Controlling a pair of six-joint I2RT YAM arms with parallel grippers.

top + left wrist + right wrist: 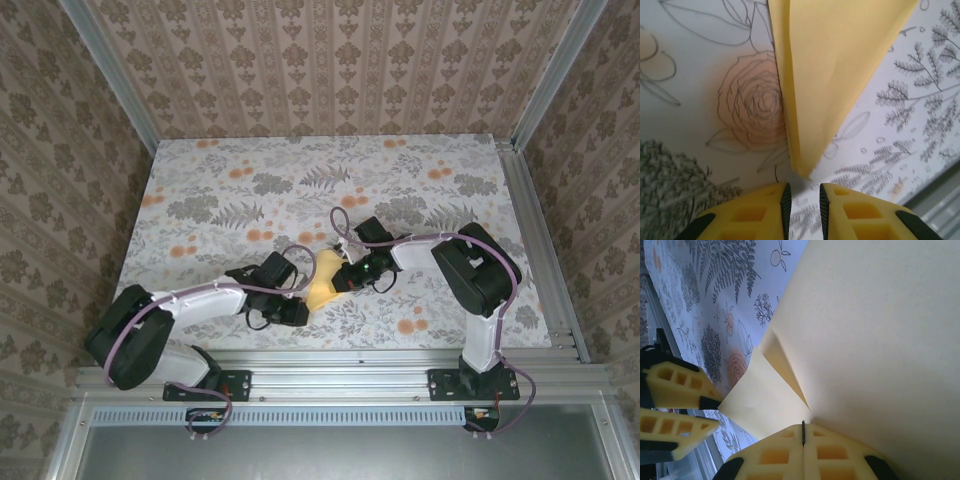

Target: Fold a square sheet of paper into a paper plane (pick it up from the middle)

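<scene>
R pincer point(803, 427), w/ yellow ribbed fingers, is clenched on a thin pale-yellow folded paper sheet point(875, 325), pinching it at a crease. The paper fans up & away from its tips. L pincer point(804, 192) is released, fingers slightly apart w/ nothing btwn them. The paper's pointed corner sits just ahead of its gap, over the grey-and-orange floral tablecloth point(695, 75).
</scene>
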